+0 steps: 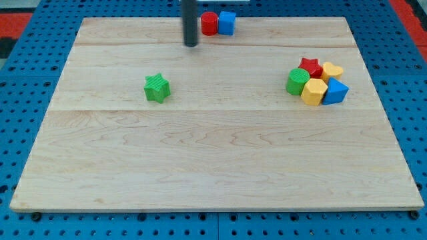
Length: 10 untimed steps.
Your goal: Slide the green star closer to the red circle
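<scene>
Camera view, the only 1 you have: your rod comes down from the view's top, and my tip sits near the board's top edge, just left of the red circle. There is no hand on this arm, so nothing opens or closes and nothing is held; the tip touches no block. The red circle stands at the top edge, touching a blue cube on its right. Your green star lies alone on the wooden board, left of centre, well apart from the red circle and below and left of the tip. Toward the view's right, 5 blocks huddle together: a red star, a green round block, a yellow block, a yellow hexagon and a blue block.
</scene>
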### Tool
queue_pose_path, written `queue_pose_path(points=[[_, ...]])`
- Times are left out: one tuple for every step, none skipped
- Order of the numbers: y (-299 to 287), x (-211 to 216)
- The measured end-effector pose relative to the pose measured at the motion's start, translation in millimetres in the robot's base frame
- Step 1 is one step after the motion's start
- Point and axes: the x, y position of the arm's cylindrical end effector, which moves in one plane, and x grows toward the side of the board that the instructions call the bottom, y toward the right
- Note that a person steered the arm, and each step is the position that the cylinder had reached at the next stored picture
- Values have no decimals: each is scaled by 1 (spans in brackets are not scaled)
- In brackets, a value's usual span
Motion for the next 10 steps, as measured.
queue_pose_path(points=[[-90,26],[-124,73],[-101,153],[-38,180],[-7,151],[-7,112],[-7,83],[-27,94],[-61,99],[-49,74]])
